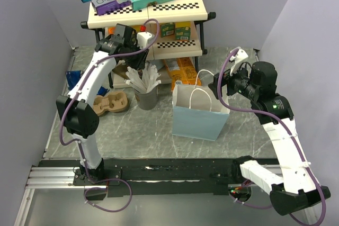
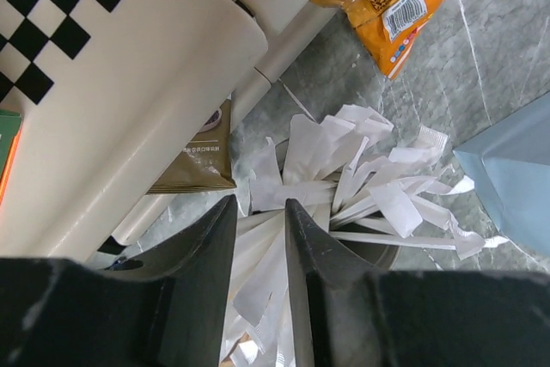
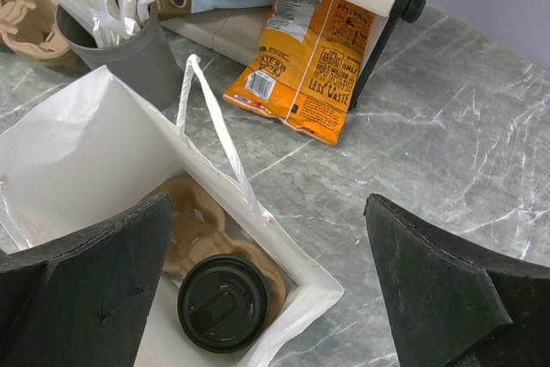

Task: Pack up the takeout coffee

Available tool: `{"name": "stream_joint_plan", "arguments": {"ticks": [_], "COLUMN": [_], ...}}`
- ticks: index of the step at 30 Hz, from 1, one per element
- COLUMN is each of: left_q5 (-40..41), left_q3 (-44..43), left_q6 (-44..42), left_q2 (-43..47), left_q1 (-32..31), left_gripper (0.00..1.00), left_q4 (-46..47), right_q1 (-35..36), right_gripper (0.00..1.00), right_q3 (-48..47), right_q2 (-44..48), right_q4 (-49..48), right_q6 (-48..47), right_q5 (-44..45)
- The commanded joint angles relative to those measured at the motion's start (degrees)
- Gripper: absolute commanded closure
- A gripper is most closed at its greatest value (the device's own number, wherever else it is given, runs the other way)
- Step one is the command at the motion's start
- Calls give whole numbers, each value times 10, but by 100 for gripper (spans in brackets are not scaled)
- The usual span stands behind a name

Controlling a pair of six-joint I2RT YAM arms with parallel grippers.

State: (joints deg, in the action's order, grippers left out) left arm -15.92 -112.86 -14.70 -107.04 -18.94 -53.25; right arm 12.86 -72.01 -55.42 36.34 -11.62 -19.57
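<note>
Our right pincer (image 3: pixel 266 208) gapes empty, one takeout coffee (image 3: pixel 222 302) at seven o'clock; left pincer (image 2: pixel 260 208) narrow amid sticks (image 2: pixel 344 161) — grip unclear.

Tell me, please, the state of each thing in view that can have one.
paper bag, upright, open
takeout coffee, lidded, upright in the carrier inside the bag
grey cup, upright, full of white sticks
left pincer, narrowly parted around sticks, grip unclear
right pincer, wide open above the bag
</note>
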Motion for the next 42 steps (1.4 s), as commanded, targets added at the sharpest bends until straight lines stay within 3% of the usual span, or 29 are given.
{"name": "stream_joint_plan", "arguments": {"ticks": [1, 6, 12, 27, 36, 42], "left_q5": [14, -11, -30, -5, -56, -89], "left_q3": [-25, -32, -32, -40, -21, -44], "left_q6": [13, 10, 7, -29, -41, -35], "left_q2": [-8, -13, -2, 123, 172, 204], "left_q1": [1, 0, 0, 0, 0, 0], "left_gripper": [66, 75, 99, 99, 99, 99], "left_q4": [14, 9, 8, 3, 2, 39], "right_q1": [-3, -4, -4, -4, -3, -1], "right_gripper": [1, 2, 2, 1, 1, 1], "right_q3": [-10, -8, -2, -13, -50, -67], "right_q2": [2, 2, 6, -5, -22, -31], "right_q4": [-29, -29, -29, -28, -7, -9], "right_q6": [2, 0, -2, -1, -27, -19], "right_q5": [-5, -2, 0, -14, -146, -159]}}
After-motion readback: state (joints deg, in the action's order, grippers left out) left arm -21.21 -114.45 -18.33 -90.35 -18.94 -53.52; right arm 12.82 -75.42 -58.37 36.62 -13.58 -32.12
